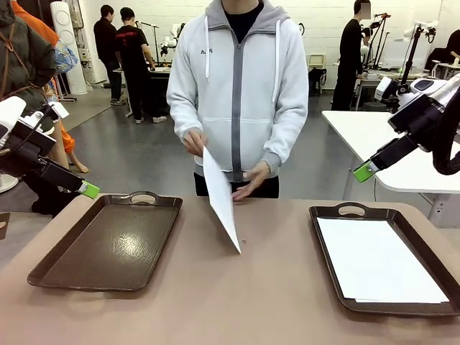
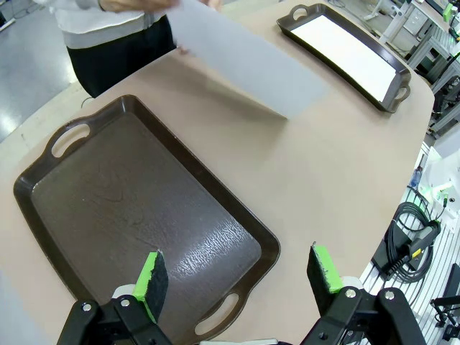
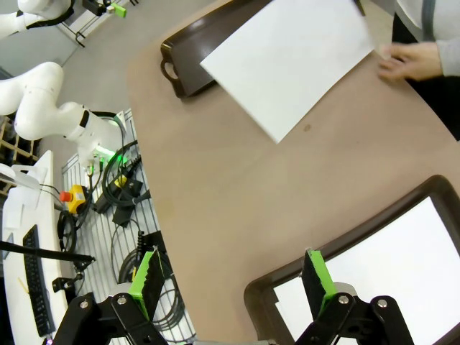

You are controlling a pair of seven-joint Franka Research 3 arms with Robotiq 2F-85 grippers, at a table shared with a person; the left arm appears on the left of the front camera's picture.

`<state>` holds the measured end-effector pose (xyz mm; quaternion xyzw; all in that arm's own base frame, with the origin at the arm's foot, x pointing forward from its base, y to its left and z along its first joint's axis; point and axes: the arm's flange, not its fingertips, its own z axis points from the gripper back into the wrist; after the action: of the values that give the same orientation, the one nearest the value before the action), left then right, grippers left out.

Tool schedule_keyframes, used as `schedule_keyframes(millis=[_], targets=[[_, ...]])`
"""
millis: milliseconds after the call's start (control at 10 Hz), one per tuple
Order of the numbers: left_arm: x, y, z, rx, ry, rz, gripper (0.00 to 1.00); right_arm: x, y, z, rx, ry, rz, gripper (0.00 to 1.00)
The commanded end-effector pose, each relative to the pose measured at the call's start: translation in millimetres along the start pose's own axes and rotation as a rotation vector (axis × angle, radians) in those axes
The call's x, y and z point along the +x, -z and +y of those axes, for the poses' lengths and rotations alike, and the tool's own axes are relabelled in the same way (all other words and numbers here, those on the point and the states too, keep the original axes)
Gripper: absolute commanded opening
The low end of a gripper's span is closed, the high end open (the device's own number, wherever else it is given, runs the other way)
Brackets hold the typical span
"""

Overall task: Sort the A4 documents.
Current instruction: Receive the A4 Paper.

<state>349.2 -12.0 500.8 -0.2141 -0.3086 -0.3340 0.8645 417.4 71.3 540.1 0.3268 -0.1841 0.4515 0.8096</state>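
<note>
Above the surface [image 1: 273, 287] between the trays, a person's fingers pinch one sheet [image 1: 221, 195] by its top edge, tilted, and another fills the right tray [image 1: 332, 213]; both robot hands [image 2: 237, 277] [image 3: 230, 277], spread and empty, could crumple it if closed off-edge.

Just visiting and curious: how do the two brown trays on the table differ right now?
The left tray is bare, its glossy bottom reflecting the light; the right tray holds white paper sheets that cover most of its bottom. The left tray lies about as square to the table edge as the right tray. Both are dark brown rectangles with handle cut-outs, flat on the table.
</note>
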Motion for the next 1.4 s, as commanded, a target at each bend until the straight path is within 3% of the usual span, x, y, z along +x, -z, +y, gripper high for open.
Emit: schedule_keyframes(millis=[0, 1300], targets=[[-1.3, 0.6, 2.4, -0.017, 0.013, -0.011, 1.0, 0.1, -0.7, 0.6, 0.008, -0.005, -0.005, 1.0], [-1.3, 0.6, 2.4, -0.017, 0.013, -0.011, 1.0, 0.1, -0.7, 0.6, 0.008, -0.005, -0.005, 1.0]])
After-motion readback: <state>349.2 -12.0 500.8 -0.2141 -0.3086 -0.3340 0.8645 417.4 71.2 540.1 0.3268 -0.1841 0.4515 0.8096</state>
